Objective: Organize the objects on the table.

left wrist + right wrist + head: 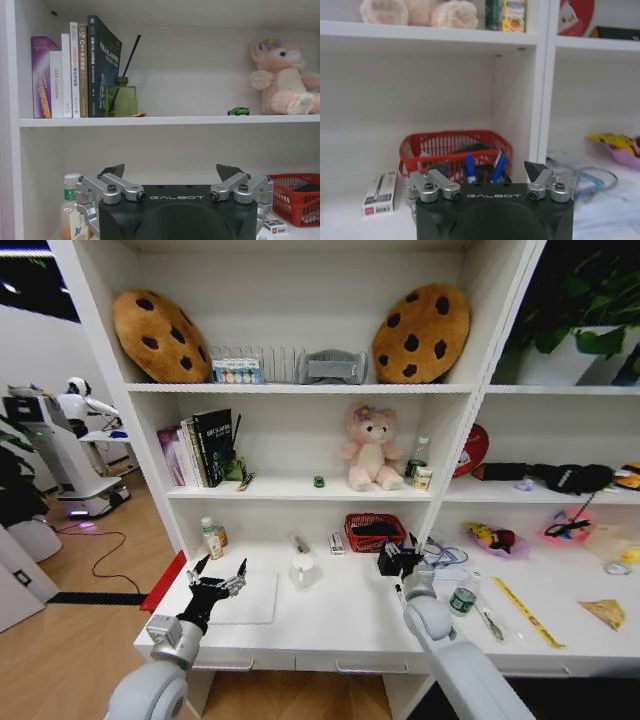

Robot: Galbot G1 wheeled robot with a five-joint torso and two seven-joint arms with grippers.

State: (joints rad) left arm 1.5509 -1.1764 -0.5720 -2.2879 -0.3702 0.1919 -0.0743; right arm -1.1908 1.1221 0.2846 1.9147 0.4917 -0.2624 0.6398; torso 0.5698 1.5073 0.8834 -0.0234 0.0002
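Blue pens (470,169) stand between the parted fingers of the right gripper (400,558) just before the red basket (374,532) on the worktop (340,620), while the left gripper (218,571), fingers spread, hovers over the laptop (245,602).

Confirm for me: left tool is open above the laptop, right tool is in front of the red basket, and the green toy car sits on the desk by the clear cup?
Not quite. The green toy car sits on the shelf beside the pink bear, as the left wrist view shows. The rest holds: left tool open above the laptop, right tool before the red basket.
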